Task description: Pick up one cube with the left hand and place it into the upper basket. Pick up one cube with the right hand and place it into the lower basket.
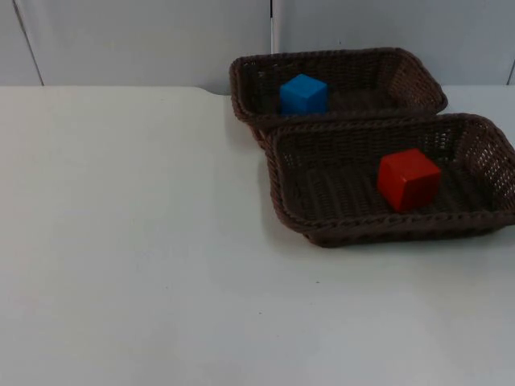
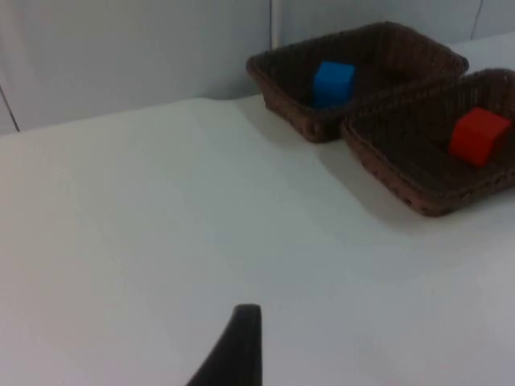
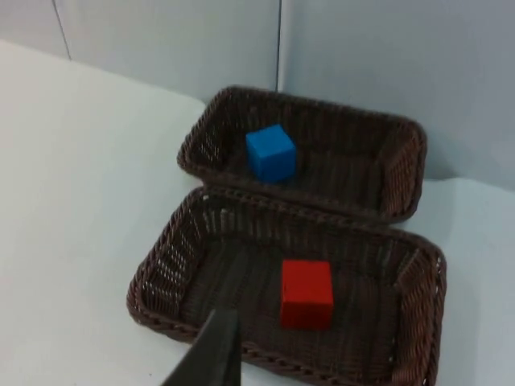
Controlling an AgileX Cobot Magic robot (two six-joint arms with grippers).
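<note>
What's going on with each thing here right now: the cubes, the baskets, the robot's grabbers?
Blue cube: resting inside the upper basket, untouched.
Red cube: resting inside the lower basket, untouched.
Upper basket: upright on the table by the wall, holding the blue cube.
Lower basket: upright, its rim against the upper basket's, holding the red cube.
Left gripper: above bare table, away from the baskets.
Right gripper: raised in front of the baskets.

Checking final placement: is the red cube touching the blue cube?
Apart. The top view shows the red cube inside the lower basket and the blue cube inside the upper basket, basket rims between them.
</note>
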